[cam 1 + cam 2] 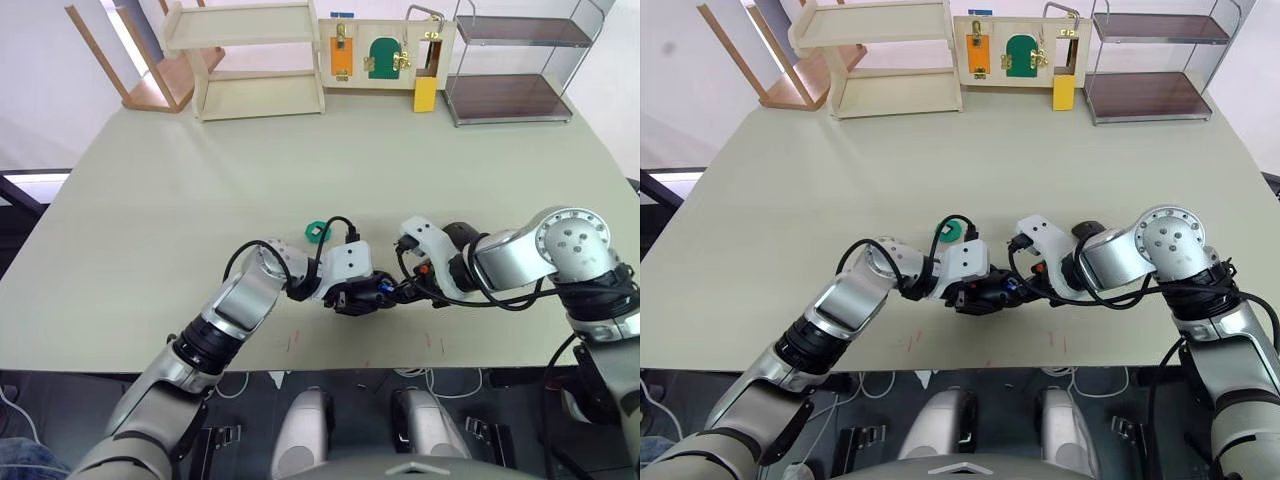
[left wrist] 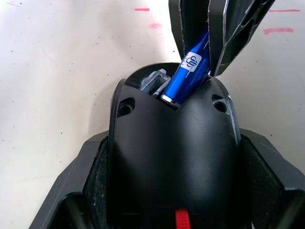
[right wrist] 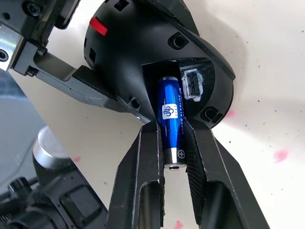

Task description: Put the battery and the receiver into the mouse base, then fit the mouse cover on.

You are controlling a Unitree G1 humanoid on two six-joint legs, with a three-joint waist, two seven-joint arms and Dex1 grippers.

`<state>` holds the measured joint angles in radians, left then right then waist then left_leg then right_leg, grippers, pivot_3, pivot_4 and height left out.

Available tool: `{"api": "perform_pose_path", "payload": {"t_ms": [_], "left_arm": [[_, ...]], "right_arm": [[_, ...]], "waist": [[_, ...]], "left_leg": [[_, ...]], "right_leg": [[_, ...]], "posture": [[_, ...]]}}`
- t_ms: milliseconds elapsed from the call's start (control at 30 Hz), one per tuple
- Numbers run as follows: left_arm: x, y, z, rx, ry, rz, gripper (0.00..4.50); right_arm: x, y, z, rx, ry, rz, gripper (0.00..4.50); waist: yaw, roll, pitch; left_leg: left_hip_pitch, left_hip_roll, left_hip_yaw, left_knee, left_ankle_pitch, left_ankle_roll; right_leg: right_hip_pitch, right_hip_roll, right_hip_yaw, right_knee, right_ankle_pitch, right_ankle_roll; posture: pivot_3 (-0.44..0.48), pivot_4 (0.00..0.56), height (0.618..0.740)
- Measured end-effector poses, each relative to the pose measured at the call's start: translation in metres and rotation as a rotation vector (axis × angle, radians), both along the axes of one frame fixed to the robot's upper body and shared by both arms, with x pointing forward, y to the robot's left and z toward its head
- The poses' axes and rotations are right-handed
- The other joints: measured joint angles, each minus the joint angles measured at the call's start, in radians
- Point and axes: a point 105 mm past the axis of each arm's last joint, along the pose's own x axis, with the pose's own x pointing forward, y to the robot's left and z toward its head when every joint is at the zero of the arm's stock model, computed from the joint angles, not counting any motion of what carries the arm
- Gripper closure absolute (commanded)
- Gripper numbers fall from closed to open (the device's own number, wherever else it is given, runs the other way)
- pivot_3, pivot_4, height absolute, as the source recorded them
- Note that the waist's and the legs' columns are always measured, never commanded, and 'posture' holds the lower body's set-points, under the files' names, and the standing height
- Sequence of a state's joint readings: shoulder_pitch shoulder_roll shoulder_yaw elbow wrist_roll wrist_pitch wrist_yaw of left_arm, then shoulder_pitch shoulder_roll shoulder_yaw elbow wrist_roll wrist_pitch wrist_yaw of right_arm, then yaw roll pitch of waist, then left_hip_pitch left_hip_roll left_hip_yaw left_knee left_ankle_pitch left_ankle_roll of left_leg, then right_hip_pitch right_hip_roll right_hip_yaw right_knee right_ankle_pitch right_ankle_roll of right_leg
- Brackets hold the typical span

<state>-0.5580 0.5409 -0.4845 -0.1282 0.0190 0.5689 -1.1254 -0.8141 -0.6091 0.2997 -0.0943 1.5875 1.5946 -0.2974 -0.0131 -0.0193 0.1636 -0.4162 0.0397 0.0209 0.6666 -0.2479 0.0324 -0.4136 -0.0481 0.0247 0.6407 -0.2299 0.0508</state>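
Note:
My left gripper [image 1: 352, 298] is shut on the mouse base [image 2: 174, 143], a black oval body with a red mark, held just above the table near its front edge. My right gripper [image 3: 171, 131] is shut on the battery [image 3: 170, 119], a blue cylinder with a silver end. The battery's far end is tilted into the open hollow of the base. A small grey rectangular slot beside it is empty. A black rounded shape [image 1: 1087, 230] shows behind my right wrist; I cannot tell whether it is the mouse cover.
A round green disc [image 1: 317, 231] lies on the table just behind my left gripper. At the far edge stand a pale wooden shelf [image 1: 255, 60], a latch board [image 1: 385, 52] and a wire rack [image 1: 515, 70]. Small red marks dot the table front.

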Motion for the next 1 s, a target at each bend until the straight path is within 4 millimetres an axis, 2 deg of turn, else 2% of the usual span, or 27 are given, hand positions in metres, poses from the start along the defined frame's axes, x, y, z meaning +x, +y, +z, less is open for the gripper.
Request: {"api": "perform_pose_path", "payload": {"t_ms": [433, 467, 500, 533, 567, 600, 667, 733, 1000], "left_arm": [[-0.001, 0.0, 0.0, -0.002, -0.005, -0.005, 1.54], [-0.001, 0.0, 0.0, -0.002, -0.005, -0.005, 1.54], [-0.001, 0.0, 0.0, -0.002, -0.005, -0.005, 1.54], [-0.001, 0.0, 0.0, -0.002, -0.005, -0.005, 1.54], [-0.001, 0.0, 0.0, -0.002, -0.005, -0.005, 1.54], [-0.001, 0.0, 0.0, -0.003, -0.005, -0.006, 1.54], [-0.001, -0.001, 0.0, -0.005, -0.008, -0.005, 1.54], [-0.001, -0.001, 0.0, -0.006, -0.009, -0.003, 1.54], [-0.001, -0.001, 0.0, -0.006, -0.009, -0.001, 1.54]], "right_arm": [[0.004, 0.004, 0.003, -0.028, 0.0, 0.062, 4.4], [0.005, 0.005, 0.002, -0.027, -0.002, 0.064, 3.39], [0.005, 0.006, 0.003, -0.022, -0.002, 0.067, 3.14], [0.003, 0.008, 0.004, -0.011, 0.004, 0.079, 2.67], [0.0, 0.013, 0.005, 0.004, 0.005, 0.102, 1.96], [0.0, 0.013, 0.005, 0.006, 0.005, 0.105, 1.51], [-0.002, 0.016, 0.004, 0.011, 0.016, 0.121, 0.97], [-0.007, 0.02, 0.005, 0.028, 0.02, 0.152, 0.11], [-0.007, 0.021, 0.007, 0.035, 0.018, 0.16, 0.04]], "waist": [[-0.001, 0.0, 0.0], [-0.001, 0.0, 0.0], [0.0, 0.0, 0.0], [-0.001, 0.0, 0.0], [-0.001, 0.0, 0.0], [0.0, 0.0, 0.0], [0.001, 0.0, 0.0], [0.001, 0.0, 0.0], [0.001, 0.0, 0.0]], "left_leg": [[0.0, 0.0, 0.0, -0.001, 0.0, 0.0], [0.0, 0.0, 0.0, -0.001, 0.0, 0.0], [0.0, 0.0, 0.0, -0.001, 0.0, 0.0], [0.0, 0.0, 0.0, -0.001, 0.0, 0.0], [0.0, 0.0, 0.0, -0.001, 0.0, 0.0], [0.0, 0.0, -0.001, -0.001, 0.0, 0.0], [0.0, 0.0, -0.001, 0.0, 0.0, 0.0], [0.0, 0.0, -0.001, 0.0, 0.0, 0.0], [0.0, 0.0, -0.001, 0.0, 0.0, 0.0]], "right_leg": [[0.0, 0.0, -0.001, 0.0, 0.0, 0.0], [0.0, 0.0, -0.001, 0.0, 0.0, 0.0], [0.0, 0.0, -0.001, 0.0, 0.0, 0.0], [0.0, 0.0, -0.001, 0.0, 0.0, 0.0], [0.0, 0.0, -0.001, 0.0, 0.0, 0.0], [0.0, 0.0, -0.001, 0.0, 0.0, 0.0], [0.0, 0.0, -0.001, 0.0, 0.0, 0.0], [0.0, -0.001, -0.001, 0.0, 0.0, 0.0], [0.0, -0.001, -0.001, 0.0, 0.0, 0.0]], "posture": [[0.0, 0.15, 0.74], [0.0, 0.15, 0.74], [0.0, 0.15, 0.74], [0.0, 0.15, 0.74], [0.0, 0.15, 0.74], [0.0, 0.15, 0.74], [0.0, 0.15, 0.74], [0.0, 0.15, 0.74], [0.0, 0.15, 0.74]]}}
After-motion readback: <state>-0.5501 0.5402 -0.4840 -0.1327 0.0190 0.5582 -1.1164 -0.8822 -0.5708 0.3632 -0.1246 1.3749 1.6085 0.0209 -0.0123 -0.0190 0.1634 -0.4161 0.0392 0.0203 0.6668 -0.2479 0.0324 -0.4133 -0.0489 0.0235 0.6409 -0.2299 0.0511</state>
